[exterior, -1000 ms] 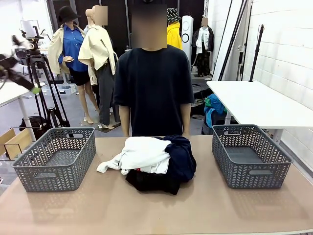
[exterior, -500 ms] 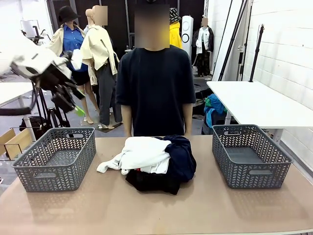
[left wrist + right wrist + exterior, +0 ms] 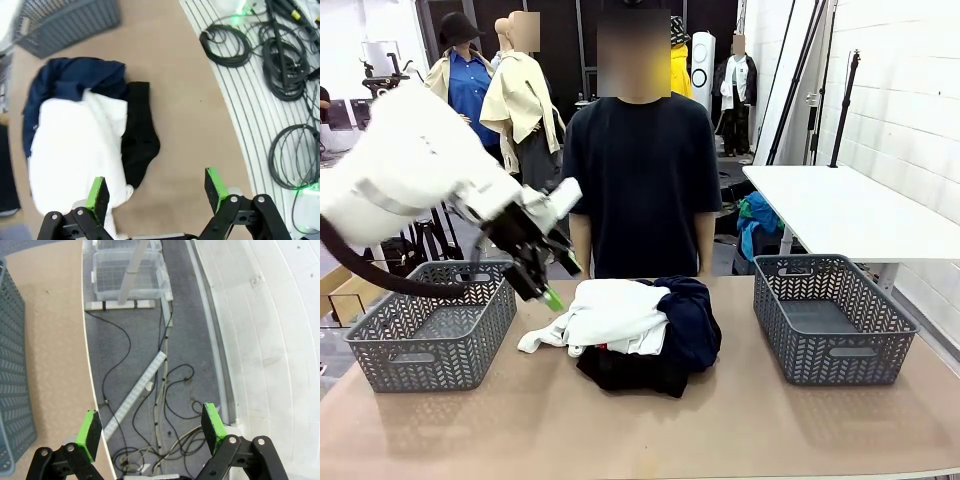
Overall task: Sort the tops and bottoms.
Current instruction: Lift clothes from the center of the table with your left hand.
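A pile of clothes lies mid-table. The white tops [image 3: 616, 312] sit uppermost, over the navy bottoms [image 3: 692, 318] and a black piece [image 3: 628, 370]. My left gripper [image 3: 563, 282] hangs open just left of and above the pile, between the pile and the left basket, with nothing in it. The left wrist view looks down past the open left gripper [image 3: 156, 192] at the white tops [image 3: 75, 145], the navy bottoms [image 3: 65, 86] and the black piece [image 3: 142, 135]. The right gripper [image 3: 151, 426] is open and empty, over the floor beyond the table's edge.
A grey basket [image 3: 435, 320] stands at the table's left, another grey basket [image 3: 830, 318] at its right; its wall [image 3: 10, 365] shows beside the right gripper. A person in a black T-shirt [image 3: 638, 180] stands behind the pile. Cables [image 3: 280, 55] lie on the floor.
My left arm has swung in from the far left and come down toward the pile's left side. The clothes and baskets have not moved.
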`<state>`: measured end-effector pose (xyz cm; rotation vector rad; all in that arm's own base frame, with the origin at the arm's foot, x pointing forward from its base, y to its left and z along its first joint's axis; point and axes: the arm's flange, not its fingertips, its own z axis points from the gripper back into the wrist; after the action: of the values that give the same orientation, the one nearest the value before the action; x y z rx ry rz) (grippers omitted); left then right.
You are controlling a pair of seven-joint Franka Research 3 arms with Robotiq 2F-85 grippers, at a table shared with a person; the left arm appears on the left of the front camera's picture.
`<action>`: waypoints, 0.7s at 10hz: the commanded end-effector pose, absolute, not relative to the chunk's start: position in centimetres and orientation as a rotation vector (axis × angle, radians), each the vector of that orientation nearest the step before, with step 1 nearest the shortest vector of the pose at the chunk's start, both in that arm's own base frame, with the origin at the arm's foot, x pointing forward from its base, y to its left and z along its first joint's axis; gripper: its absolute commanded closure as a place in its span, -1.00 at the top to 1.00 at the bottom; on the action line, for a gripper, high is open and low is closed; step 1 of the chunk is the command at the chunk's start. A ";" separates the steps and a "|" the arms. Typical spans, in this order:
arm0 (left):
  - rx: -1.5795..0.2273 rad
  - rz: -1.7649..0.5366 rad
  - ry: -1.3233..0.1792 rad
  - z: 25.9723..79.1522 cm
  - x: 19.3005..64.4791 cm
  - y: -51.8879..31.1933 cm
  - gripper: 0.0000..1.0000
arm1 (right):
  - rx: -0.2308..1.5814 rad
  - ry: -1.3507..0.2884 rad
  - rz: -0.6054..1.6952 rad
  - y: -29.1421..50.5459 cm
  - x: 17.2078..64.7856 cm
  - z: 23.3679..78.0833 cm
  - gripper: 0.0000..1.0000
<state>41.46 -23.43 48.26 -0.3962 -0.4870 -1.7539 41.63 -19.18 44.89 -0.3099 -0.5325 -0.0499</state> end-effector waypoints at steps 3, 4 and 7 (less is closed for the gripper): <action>-0.198 -1.733 -0.394 42.5 48.2 -29.1 1.00 | -0.312 -0.529 -0.046 -19.2 41.7 44.9 1.00; -0.141 -1.713 -0.394 41.5 49.1 -29.9 1.00 | -0.312 -0.529 -0.046 -19.2 41.7 44.9 1.00; -0.064 -1.664 -0.401 40.7 50.9 -29.8 1.00 | -0.312 -0.529 -0.046 -19.2 41.7 44.9 1.00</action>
<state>50.69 -29.53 40.00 -0.0944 -0.4075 -1.6923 41.63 -19.20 44.87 -0.3097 -0.5320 -0.0503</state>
